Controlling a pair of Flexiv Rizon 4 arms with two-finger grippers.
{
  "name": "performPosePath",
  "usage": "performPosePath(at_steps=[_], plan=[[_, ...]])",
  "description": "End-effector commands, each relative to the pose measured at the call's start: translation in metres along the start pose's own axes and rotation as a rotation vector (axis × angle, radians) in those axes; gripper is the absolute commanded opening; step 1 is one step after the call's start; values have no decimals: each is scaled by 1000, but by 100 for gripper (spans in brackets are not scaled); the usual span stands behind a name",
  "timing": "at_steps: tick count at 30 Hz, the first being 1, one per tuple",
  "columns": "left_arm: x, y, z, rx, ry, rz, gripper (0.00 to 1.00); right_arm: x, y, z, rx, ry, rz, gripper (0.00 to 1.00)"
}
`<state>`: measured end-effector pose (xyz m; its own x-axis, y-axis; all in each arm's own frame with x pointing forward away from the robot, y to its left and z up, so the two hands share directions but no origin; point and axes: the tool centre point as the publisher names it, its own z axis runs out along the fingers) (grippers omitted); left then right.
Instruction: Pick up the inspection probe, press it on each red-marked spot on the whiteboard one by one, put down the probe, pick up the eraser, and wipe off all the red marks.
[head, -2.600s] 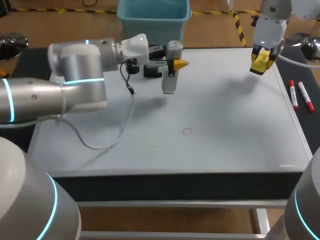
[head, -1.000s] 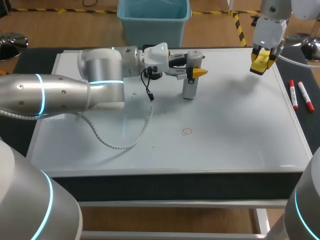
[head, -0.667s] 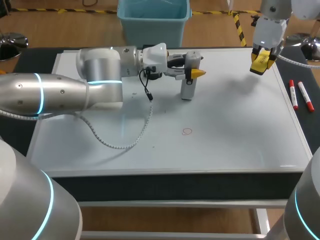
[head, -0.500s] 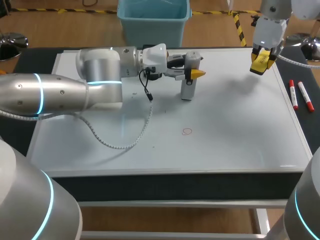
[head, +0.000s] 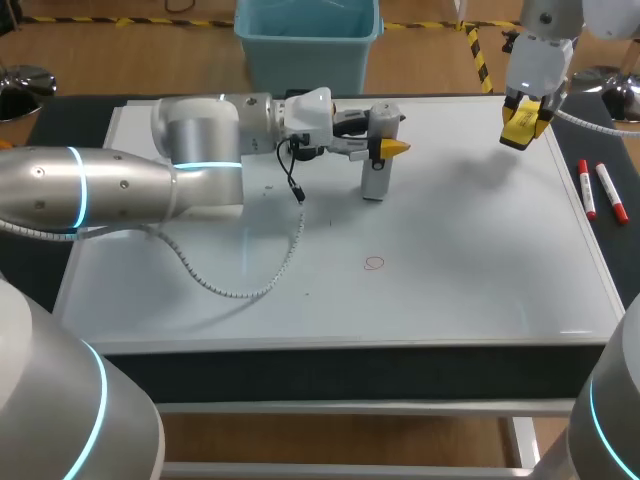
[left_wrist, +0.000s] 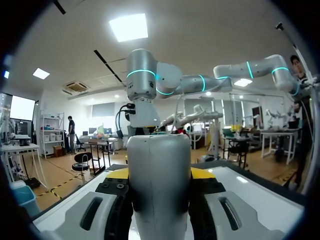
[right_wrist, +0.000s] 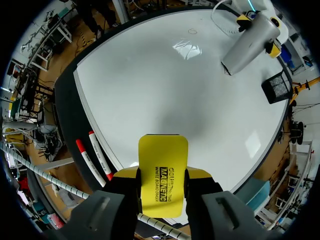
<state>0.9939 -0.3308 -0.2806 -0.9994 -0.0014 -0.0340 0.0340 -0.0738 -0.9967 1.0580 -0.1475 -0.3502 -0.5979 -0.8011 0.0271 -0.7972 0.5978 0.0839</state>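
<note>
The grey inspection probe (head: 376, 155) stands upright over the back middle of the whiteboard (head: 480, 250), with my left gripper (head: 388, 146) shut on its upper part. Its lower end is at the board; contact cannot be told. In the left wrist view the probe (left_wrist: 160, 190) fills the gap between my fingers. A small red circle mark (head: 374, 263) lies nearer the front, well apart from the probe. My right gripper (head: 522, 128) hangs above the board's back right corner, shut on the yellow eraser (head: 520, 118); the eraser (right_wrist: 162, 175) and the far probe (right_wrist: 250, 42) show in its wrist view.
Two red-capped markers (head: 600, 191) lie just off the board's right edge, also seen as markers (right_wrist: 92, 155) beside my right gripper. A blue bin (head: 308, 40) stands behind the table. A grey cable (head: 250, 275) loops from my left arm across the board's left half.
My left arm carried the probe to the right from further left, then eased back a touch and settled. The right arm and eraser have not moved.
</note>
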Motion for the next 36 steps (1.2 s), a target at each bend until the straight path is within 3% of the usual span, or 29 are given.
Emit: performPosePath(at_steps=[1, 7, 15, 22, 36], plan=[[-2, 3, 0, 1, 3, 0, 0, 0, -2, -1, -2, 4, -2, 0], [-2, -7, 0, 11, -5, 15, 0, 0, -2, -1, -2, 4, -2, 0], [-5, -42, -24, 43, -19, 40, 0, 0, -2, -1, -2, 4, -2, 0], [-6, -64, -80, 79, -78, 55, 0, 0, -2, -1, -2, 4, -2, 0], [1, -77, -204, 80, -242, 58, 0, 0, -2, -1, -2, 4, -2, 0]])
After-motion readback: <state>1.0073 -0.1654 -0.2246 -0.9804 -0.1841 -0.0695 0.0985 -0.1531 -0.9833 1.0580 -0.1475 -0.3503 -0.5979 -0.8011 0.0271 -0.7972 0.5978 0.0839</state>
